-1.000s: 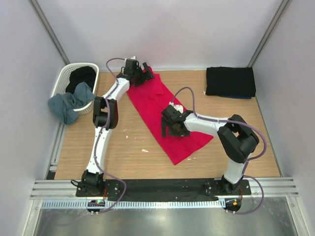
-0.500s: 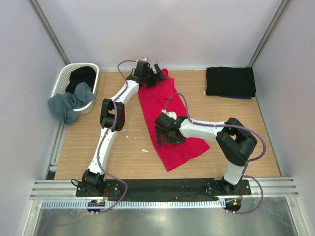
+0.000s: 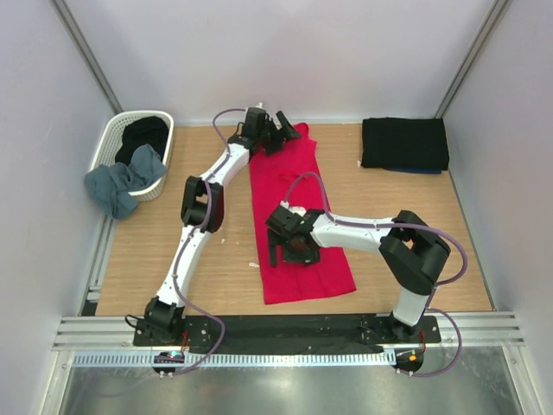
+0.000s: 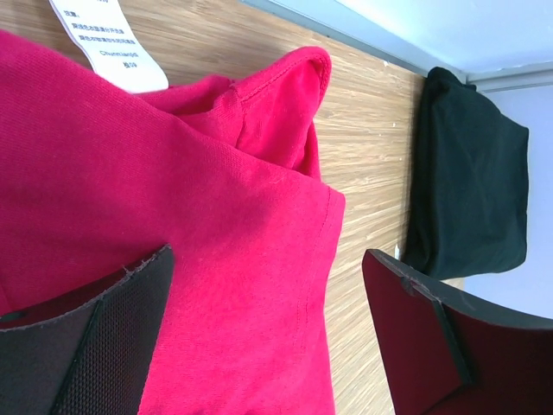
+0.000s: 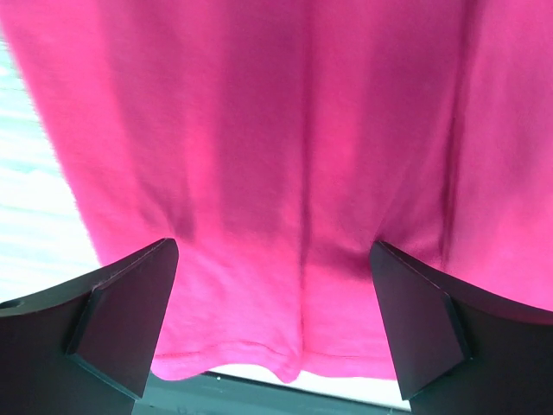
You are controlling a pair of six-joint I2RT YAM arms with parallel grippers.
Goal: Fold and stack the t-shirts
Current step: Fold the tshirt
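A crimson-red t-shirt [image 3: 298, 216] lies as a long narrow strip down the middle of the table, its hem toward the near edge. My left gripper [image 3: 283, 138] stands open over the shirt's far end; in the left wrist view the red t-shirt [image 4: 173, 199] and its white label [image 4: 108, 47] lie under the left gripper [image 4: 268, 337]. My right gripper [image 3: 288, 253] is open low over the shirt's near half; in the right wrist view the red t-shirt [image 5: 285, 156] fills the space between the right gripper's [image 5: 276, 320] fingers. A folded black t-shirt [image 3: 404, 143] sits at the back right.
A white lattice basket [image 3: 111, 138] stands at the back left, holding a black t-shirt [image 3: 143, 132], with a grey-blue t-shirt [image 3: 121, 181] hanging over its near rim onto the table. Walls close in the table on three sides. The folded black t-shirt [image 4: 471, 199] shows in the left wrist view.
The red shirt has swung from a diagonal to nearly straight. The left gripper moved right along the back, and the right gripper moved left and nearer, both staying on the shirt.
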